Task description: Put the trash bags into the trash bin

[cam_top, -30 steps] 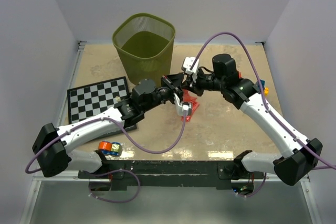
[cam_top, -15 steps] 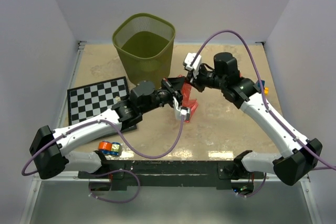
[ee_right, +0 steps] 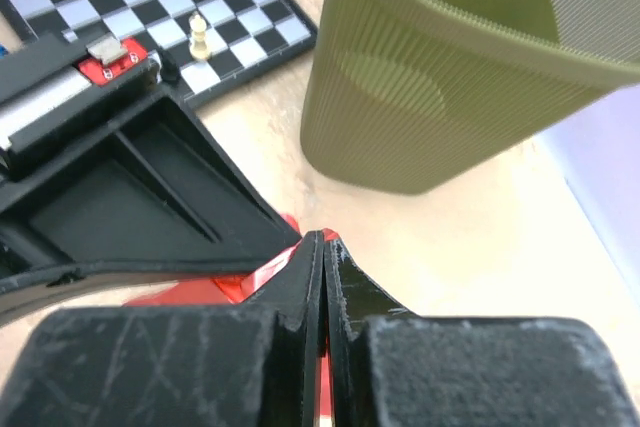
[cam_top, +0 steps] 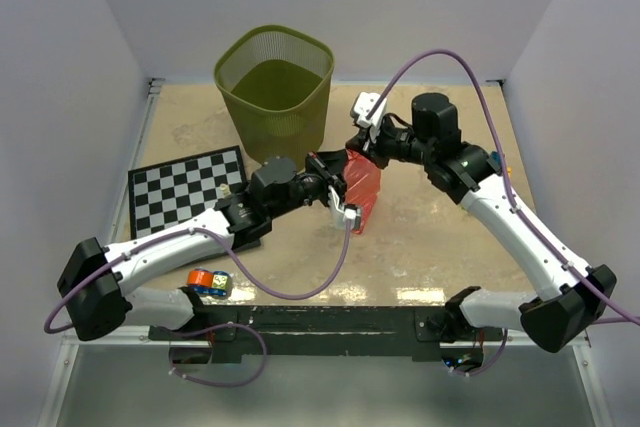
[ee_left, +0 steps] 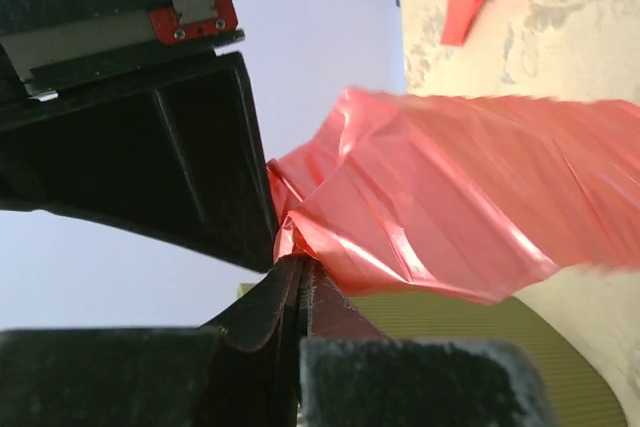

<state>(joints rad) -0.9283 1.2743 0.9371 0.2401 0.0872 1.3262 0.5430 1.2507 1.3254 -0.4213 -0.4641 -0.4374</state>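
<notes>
You have the left gripper (cam_top: pixel 338 169) and right gripper (cam_top: pixel 353 150) both pinched fully closed on the top edge of the red trash bag (cam_top: pixel 364 189), hanging outside the trash bin (cam_top: pixel 285 127), near its front-right corner, seemingly to lift the limp film over the rim.

White arms (cam_top: pixel 165 249), black joints (cam_top: pixel 270 183), looping purple cables (cam_top: pixel 300 290), black tools (ee_left: pixel 303 263), red plates (ee_left: pixel 195 19).
</notes>
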